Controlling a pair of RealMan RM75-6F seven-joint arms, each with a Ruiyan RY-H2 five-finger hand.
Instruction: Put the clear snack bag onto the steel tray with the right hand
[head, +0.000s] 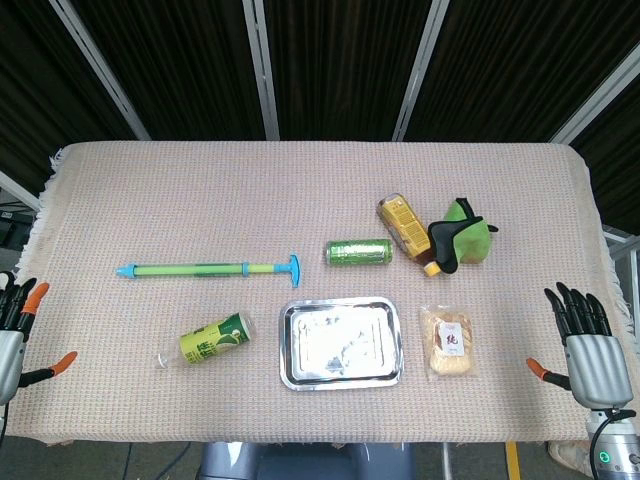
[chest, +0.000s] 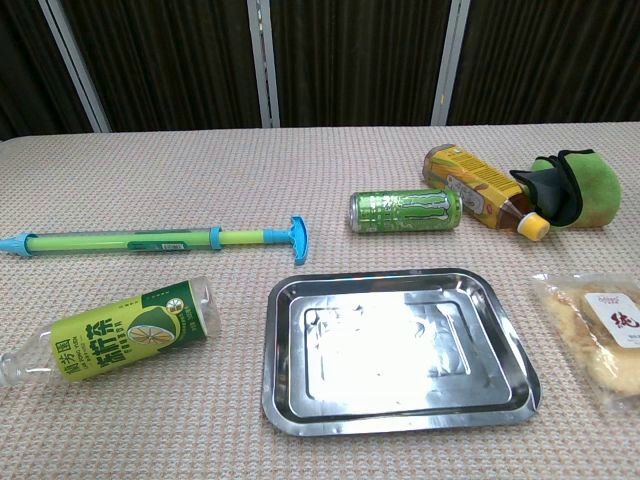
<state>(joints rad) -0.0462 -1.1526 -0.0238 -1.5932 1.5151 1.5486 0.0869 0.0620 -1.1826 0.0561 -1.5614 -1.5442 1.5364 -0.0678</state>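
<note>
The clear snack bag (head: 448, 342) (chest: 600, 336) lies flat on the cloth just right of the steel tray (head: 341, 343) (chest: 395, 350), which holds nothing. My right hand (head: 584, 345) hovers at the table's right edge, fingers spread, well to the right of the bag and holding nothing. At the left edge my left hand (head: 18, 330) is partly cut off by the frame, its fingers apart and holding nothing. Neither hand shows in the chest view.
A green can (head: 359, 252) (chest: 405, 211) lies behind the tray. An amber bottle (head: 408, 231) (chest: 482, 189) and a green pouch (head: 462, 233) (chest: 566, 187) lie behind the bag. A blue-green pump toy (head: 208, 268) (chest: 155, 239) and a lemon-tea bottle (head: 212, 340) (chest: 115, 331) lie left.
</note>
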